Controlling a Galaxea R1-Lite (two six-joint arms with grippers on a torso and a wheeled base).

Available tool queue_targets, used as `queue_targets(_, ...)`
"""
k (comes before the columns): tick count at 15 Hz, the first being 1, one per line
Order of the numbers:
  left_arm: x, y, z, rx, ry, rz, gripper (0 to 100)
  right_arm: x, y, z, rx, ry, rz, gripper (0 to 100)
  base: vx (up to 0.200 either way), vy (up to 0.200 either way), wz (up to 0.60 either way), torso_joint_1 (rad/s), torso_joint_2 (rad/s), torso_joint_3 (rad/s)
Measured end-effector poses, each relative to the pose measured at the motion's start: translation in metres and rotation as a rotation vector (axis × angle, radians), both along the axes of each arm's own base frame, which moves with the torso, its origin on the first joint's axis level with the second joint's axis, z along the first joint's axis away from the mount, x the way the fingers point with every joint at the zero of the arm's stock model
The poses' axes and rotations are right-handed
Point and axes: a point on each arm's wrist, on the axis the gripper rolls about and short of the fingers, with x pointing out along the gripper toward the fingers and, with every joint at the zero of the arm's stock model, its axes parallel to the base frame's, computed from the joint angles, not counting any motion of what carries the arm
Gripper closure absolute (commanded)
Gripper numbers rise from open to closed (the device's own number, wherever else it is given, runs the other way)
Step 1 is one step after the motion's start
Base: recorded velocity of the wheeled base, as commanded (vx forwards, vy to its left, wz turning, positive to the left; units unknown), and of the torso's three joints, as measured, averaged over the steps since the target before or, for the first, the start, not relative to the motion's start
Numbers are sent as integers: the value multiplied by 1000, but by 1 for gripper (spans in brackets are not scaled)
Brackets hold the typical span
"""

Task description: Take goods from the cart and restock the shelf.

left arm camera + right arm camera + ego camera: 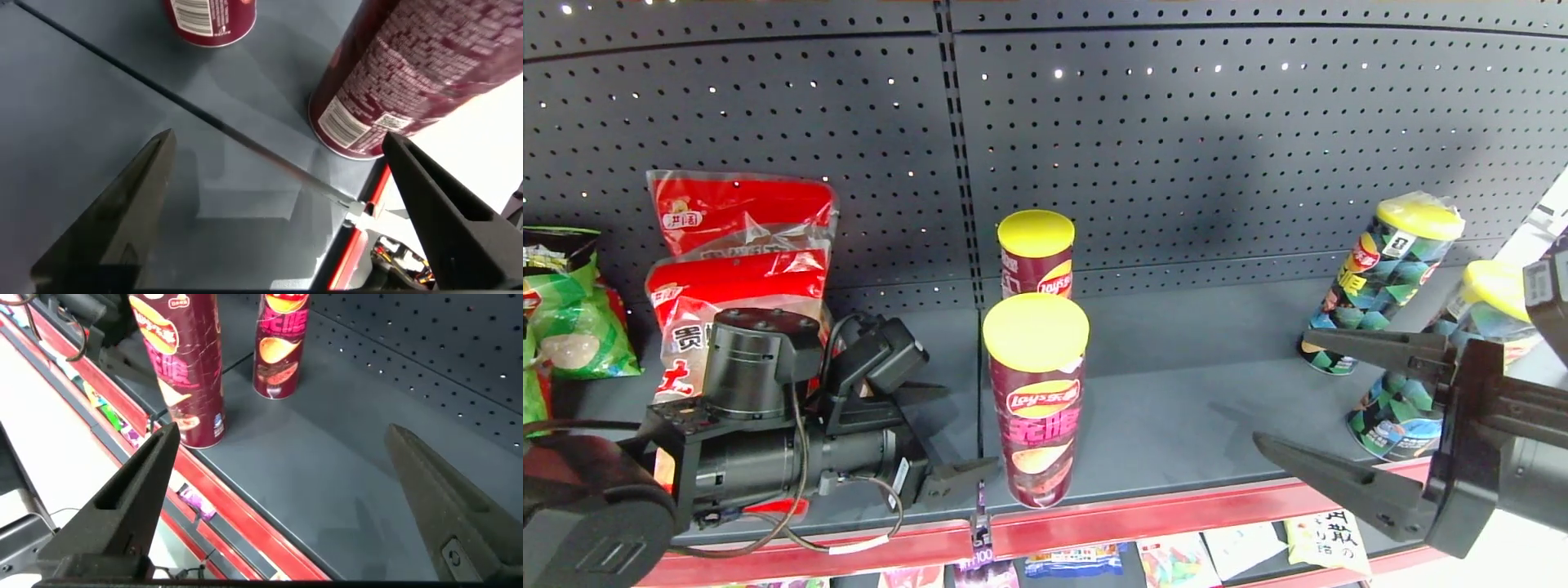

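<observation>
Two maroon chip cans with yellow lids stand on the dark shelf (1186,384), one at the front edge (1036,400) and one behind it (1036,253). My left gripper (952,433) rests open and empty on the shelf just left of the front can. From the left wrist, the front can (409,73) and the back can (208,20) rise beyond the open left gripper (278,139). My right gripper (1282,390) hangs open and empty over the shelf's right part. Its wrist view has the right gripper (282,433) facing the front can (184,367) and the back can (282,343).
Red snack bags (739,245) lean on the pegboard behind the left arm, with green bags (564,318) further left. Two teal-patterned cans (1388,278) (1445,367) stand behind the right gripper. A red rail (1176,510) edges the shelf front.
</observation>
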Motion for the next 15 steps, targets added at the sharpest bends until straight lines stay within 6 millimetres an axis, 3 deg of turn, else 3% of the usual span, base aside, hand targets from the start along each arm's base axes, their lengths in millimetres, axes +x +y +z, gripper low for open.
queue_targets(15, 5, -4, -1, 1, 2, 1, 0, 1, -3, -5, -13, 16, -16, 0, 0, 0, 0, 0, 0, 0)
